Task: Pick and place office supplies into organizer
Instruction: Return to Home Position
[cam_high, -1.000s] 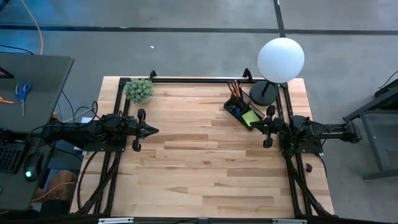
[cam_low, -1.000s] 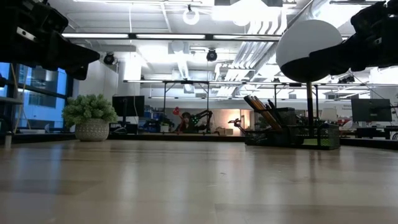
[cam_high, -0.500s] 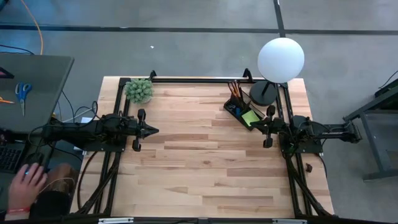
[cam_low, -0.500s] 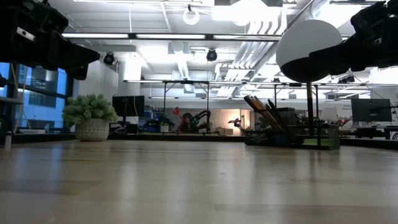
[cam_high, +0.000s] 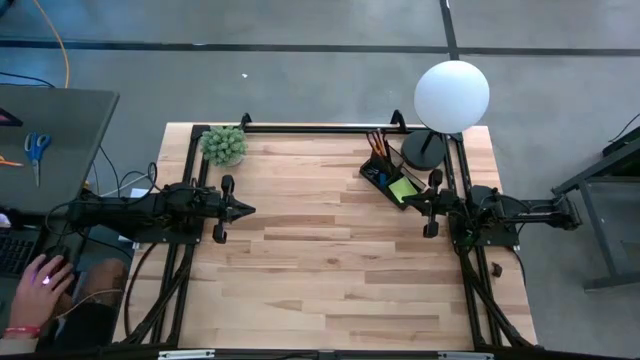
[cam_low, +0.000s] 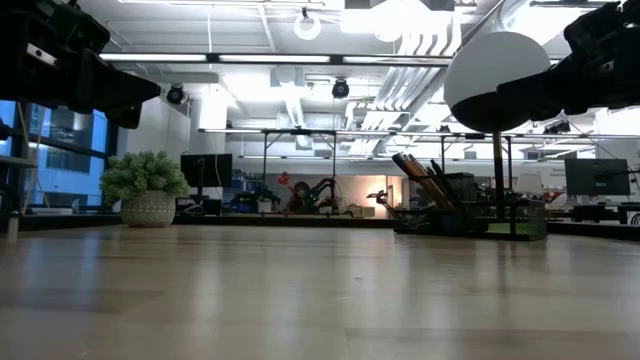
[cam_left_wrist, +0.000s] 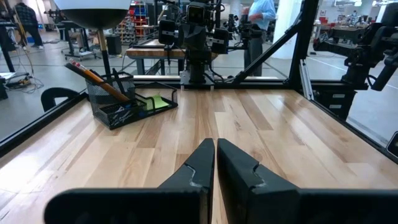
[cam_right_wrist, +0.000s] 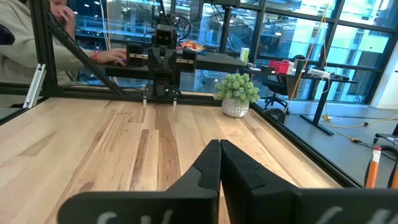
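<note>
The black organizer (cam_high: 385, 170) stands at the table's far right, next to the lamp base. It holds orange and wooden pencils (cam_high: 377, 140), dark pens and a lime-green sticky-note pad (cam_high: 403, 189). The left wrist view shows the organizer (cam_left_wrist: 121, 106) and the pad (cam_left_wrist: 155, 101) too. My left gripper (cam_high: 249, 209) hovers shut at the table's left side, pointing right. My right gripper (cam_high: 408, 200) hovers shut just in front of the organizer, pointing left. In the wrist views the left gripper (cam_left_wrist: 215, 148) and the right gripper (cam_right_wrist: 219, 148) have their fingers together, with nothing between them.
A white globe lamp (cam_high: 451, 95) stands at the far right corner and a small potted plant (cam_high: 223, 145) at the far left corner. Bare wood (cam_high: 320, 250) lies between the arms. Blue-handled scissors (cam_high: 37, 148) lie on a side desk, where a person's hand (cam_high: 40, 278) rests.
Both arms have kept still. A person's hand has come into the high view at the side desk left of the table.
</note>
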